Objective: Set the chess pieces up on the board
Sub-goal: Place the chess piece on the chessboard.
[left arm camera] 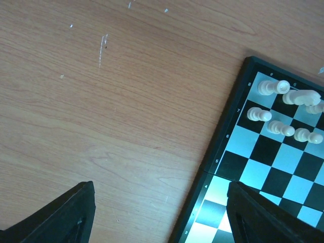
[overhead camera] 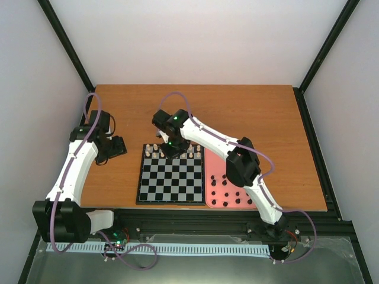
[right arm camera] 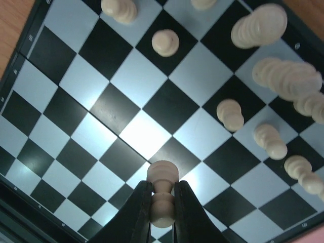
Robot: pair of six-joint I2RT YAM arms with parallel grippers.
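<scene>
You are in the middle of placing a cream piece: the right gripper (right arm camera: 162,205) has its fingers clenched on a pawn (right arm camera: 163,178), held over the board (right arm camera: 142,136) toward its far side, near the other cream chess pieces (overhead camera: 155,151) that already stand in the board's two far rows. The pawn's long axis runs in line with the fingers, so it looks about upright to the board. I judge the end poking out past the fingers to be its base, though the wrist view does not settle that. It does not touch the board yet. Next, centre it on an open square in the board's second far row, lower it straight down, then part the fingers without brushing the neighbouring pawns (right arm camera: 230,114), which stand close. The left gripper (left arm camera: 161,215) hangs over the counter (left arm camera: 101,126) just beside the board's left edge, its fingers spread with nothing between them. The black pieces (overhead camera: 228,184) lie on the pink tray (overhead camera: 209,190), right of the board, not yet set.
</scene>
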